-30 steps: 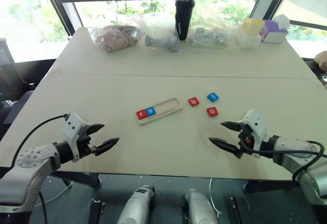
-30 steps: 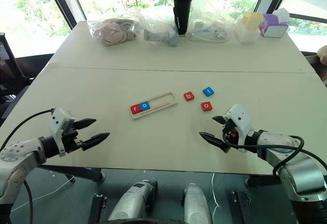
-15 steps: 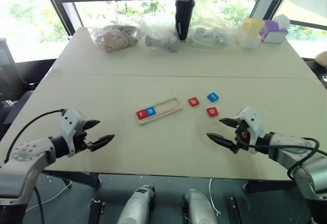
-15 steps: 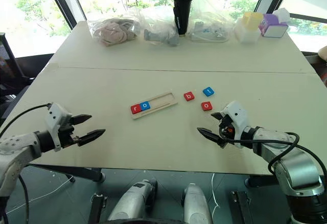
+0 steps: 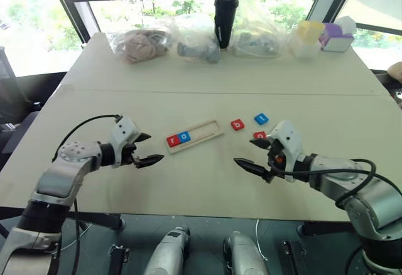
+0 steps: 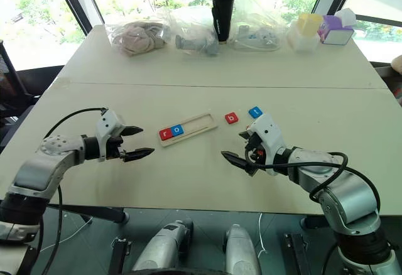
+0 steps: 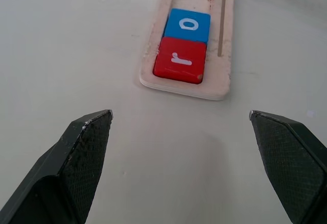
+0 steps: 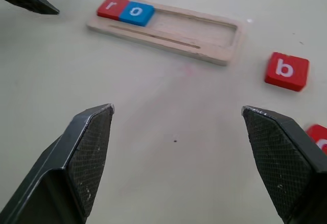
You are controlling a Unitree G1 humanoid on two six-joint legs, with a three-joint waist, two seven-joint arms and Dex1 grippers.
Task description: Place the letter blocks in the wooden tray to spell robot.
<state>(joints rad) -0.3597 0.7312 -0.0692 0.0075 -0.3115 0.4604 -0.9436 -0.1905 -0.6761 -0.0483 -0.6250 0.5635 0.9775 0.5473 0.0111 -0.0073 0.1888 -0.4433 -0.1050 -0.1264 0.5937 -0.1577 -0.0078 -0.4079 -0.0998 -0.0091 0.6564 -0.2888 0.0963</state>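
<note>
Change since earlier frames: both arms have come inward over the table point(image 5: 207, 93) toward its middle. The left gripper point(image 5: 146, 149), earlier near the front left edge, now sits just beside the left end of the wooden tray point(image 5: 204, 131). The right gripper point(image 5: 256, 156), earlier out toward the front right, now hovers in front of the loose blocks.
Left gripper state: fingers spread wide, nothing between them; the wrist view looks straight at the filled end of the tray.
Right gripper state: fingers likewise apart and empty; the red "b" block point(image 8: 286, 71) lies ahead of it, beyond its fingertips.
Tray contents: red "r" block point(image 7: 180, 60) in the end slot, blue "o" block point(image 7: 187, 25) touching it in the next slot. The remaining length of the tray is bare wood.
Loose blocks: "b" lies on the table just right of the tray; the blue block point(image 5: 261, 118), probably the "t", lies further right; a second red block point(image 8: 319, 137) lies near the right gripper, its letter cut off at the frame edge.
Unchanged: tray and blocks have not shifted.
Task meaning: two of five letters are placed. "b" is needed next, and the right gripper is the nearer one, so the inward move reads as an approach for that pick.
Left arm role: likely to steady the tray; this is a judgement only.
</note>
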